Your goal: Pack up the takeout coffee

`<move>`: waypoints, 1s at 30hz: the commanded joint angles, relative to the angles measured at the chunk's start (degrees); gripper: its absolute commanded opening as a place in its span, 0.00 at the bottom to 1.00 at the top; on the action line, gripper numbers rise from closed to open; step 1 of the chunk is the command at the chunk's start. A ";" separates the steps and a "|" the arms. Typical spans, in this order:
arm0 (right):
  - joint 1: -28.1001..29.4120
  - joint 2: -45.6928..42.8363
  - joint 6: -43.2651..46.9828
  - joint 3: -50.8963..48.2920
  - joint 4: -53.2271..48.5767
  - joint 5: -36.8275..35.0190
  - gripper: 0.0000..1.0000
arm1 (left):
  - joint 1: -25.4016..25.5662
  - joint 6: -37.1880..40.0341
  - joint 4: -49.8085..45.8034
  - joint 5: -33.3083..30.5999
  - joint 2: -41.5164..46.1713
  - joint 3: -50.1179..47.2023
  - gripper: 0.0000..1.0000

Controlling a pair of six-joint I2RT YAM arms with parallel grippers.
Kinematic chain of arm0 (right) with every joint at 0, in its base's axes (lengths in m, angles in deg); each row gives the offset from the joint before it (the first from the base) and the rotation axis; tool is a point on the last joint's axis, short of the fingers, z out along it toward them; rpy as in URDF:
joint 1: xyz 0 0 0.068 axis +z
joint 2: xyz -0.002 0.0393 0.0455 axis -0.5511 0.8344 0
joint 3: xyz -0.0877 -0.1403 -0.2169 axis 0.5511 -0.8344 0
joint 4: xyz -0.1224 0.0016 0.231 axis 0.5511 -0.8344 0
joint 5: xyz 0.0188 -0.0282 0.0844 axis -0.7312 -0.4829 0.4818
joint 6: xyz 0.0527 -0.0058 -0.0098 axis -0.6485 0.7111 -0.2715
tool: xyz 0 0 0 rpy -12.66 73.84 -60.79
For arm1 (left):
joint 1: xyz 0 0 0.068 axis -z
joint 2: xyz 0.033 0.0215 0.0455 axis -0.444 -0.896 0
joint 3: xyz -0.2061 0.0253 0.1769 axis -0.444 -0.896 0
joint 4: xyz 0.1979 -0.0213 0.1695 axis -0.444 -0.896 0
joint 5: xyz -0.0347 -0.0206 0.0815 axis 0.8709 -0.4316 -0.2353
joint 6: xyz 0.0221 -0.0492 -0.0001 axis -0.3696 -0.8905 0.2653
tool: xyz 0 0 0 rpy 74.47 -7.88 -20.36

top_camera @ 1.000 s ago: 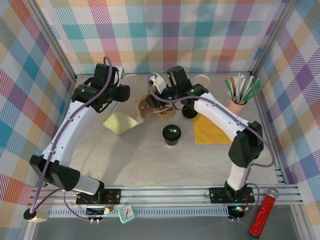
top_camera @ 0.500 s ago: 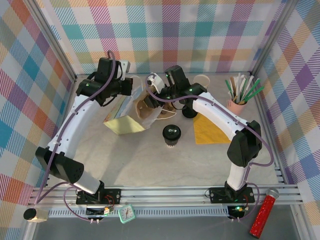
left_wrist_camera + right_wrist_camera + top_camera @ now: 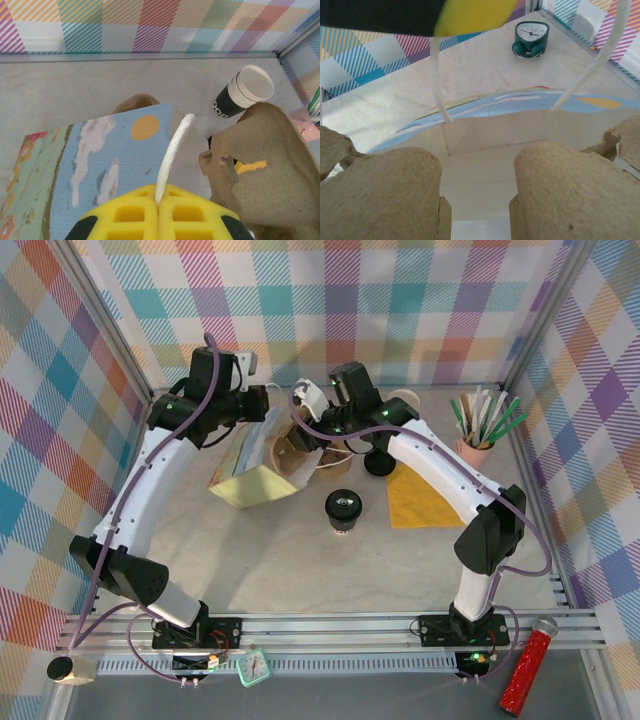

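The takeout coffee (image 3: 344, 508), a small black cup under a glossy black lid, is standing upright on the bare bench (image 3: 300, 570), near the middle and apart from both arms. Nothing is touching it.

Behind it and to the left, an illustrated paper bag (image 3: 115, 160) is lying tilted with its mouth gaping open. My left pincer (image 3: 159, 210) is clamping fully shut on one white handle (image 3: 172, 150) of the bag, holding that side up. My right pincer (image 3: 318, 432) is hovering at the bag's mouth with the brown pulp cup carrier (image 3: 265, 170). The pulp is hiding its fingers, so I cannot tell how wide it is standing. A stack of lidless cups (image 3: 242, 92) is sitting near the back wall.

I am judging the task as barely begun. The bag is being held open and the carrier is poised at its mouth, but the coffee is not yet lifted or packed.
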 commanded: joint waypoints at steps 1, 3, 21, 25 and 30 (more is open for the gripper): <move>0.71 -2.44 2.47 2.23 -4.50 -0.19 0.47 | -0.24 -4.04 -0.98 2.32 2.98 1.17 0.00; 0.88 -3.57 2.97 2.40 -5.96 -0.41 0.47 | -0.23 -5.18 -1.09 3.14 4.01 0.72 0.00; 3.52 -6.88 7.20 3.56 -15.59 -4.08 0.47 | 0.12 -5.21 0.40 9.88 10.89 -7.67 0.00; 3.52 -6.25 8.06 3.75 -16.64 -5.25 0.47 | 0.12 -5.00 1.33 11.13 11.77 -10.16 0.00; 4.29 -4.53 10.37 3.83 -18.65 -7.17 0.48 | 0.12 -4.73 2.07 11.20 12.64 -11.95 0.00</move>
